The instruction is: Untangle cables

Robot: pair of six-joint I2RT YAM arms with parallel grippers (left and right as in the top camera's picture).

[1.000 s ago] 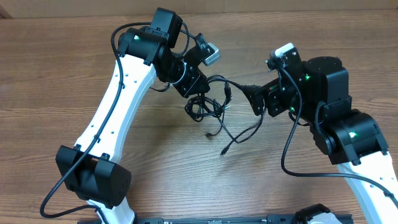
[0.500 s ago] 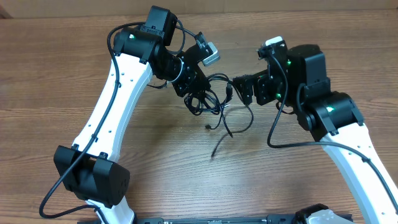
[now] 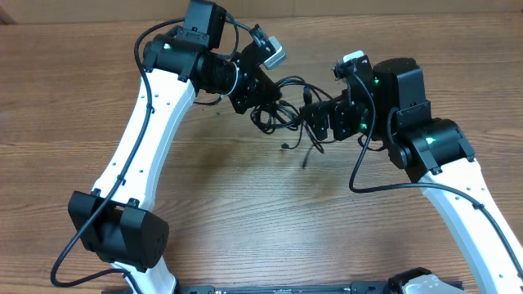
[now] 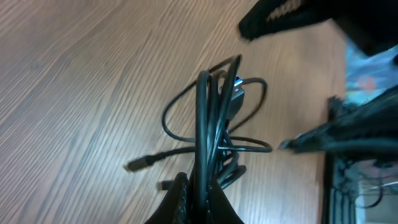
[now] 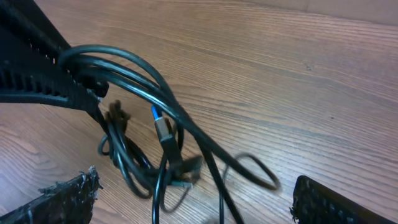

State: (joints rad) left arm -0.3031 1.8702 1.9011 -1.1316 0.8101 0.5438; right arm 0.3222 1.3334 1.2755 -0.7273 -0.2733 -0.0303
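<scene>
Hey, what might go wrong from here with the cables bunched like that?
The left gripper pinches several cables as one bunch, so pulling may tighten the loops. The open right gripper faces overlapping strands and may close on more than one. The hanging plug might snag a loop.

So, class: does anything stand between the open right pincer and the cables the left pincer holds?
Nothing visible does. The cables, gripped in the shut left pincer, lie directly ahead of the right pincer, with only the wooden table beneath them.
</scene>
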